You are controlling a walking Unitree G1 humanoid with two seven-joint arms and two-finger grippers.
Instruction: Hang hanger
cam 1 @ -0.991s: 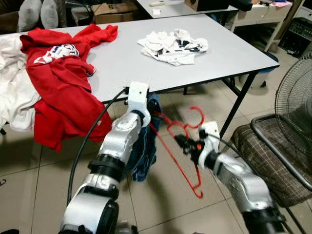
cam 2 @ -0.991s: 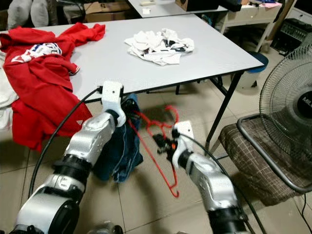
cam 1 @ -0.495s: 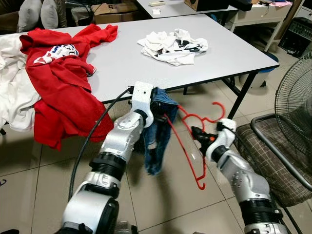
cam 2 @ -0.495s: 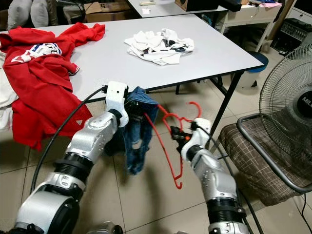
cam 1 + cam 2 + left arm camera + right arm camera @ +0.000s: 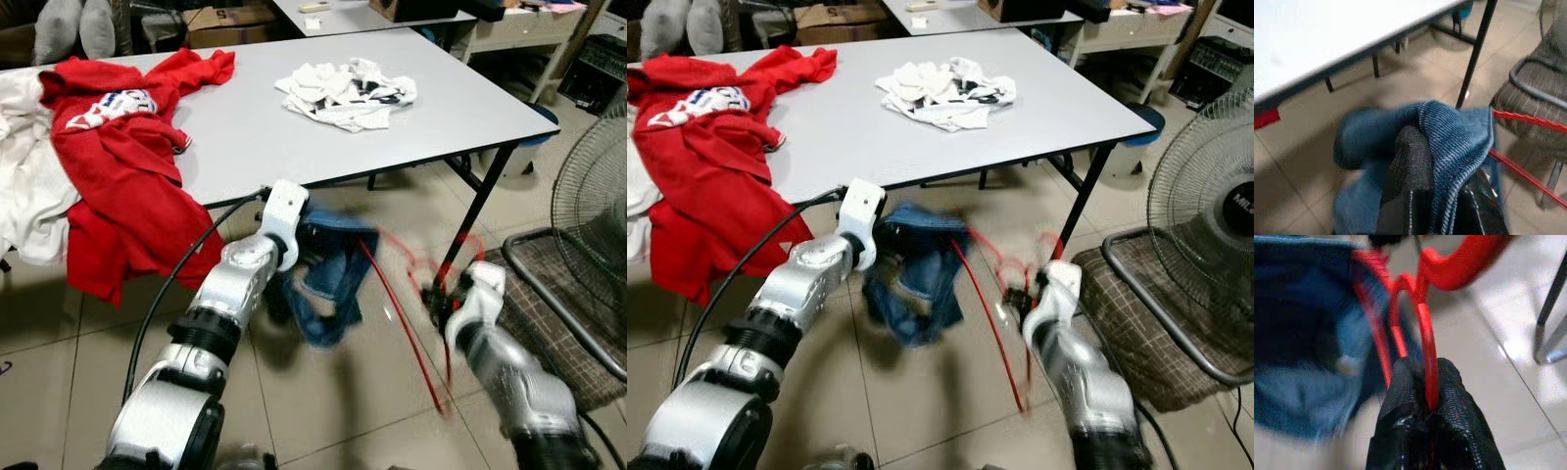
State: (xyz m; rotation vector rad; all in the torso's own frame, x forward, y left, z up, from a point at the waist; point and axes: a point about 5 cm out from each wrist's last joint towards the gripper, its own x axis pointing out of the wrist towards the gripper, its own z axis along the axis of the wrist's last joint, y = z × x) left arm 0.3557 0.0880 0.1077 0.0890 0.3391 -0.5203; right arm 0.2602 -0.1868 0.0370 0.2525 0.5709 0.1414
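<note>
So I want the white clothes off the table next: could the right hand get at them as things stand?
Probably not: the right hand is shut on the red hanger, low beside the table, while the white clothes lie up on top.

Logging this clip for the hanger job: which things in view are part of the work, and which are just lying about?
In the job:
red hanger, pinched in the right gripper
blue denim garment, pinched in the left gripper

Lying about:
red shirt and white clothes on the table
fan
checked chair
</note>
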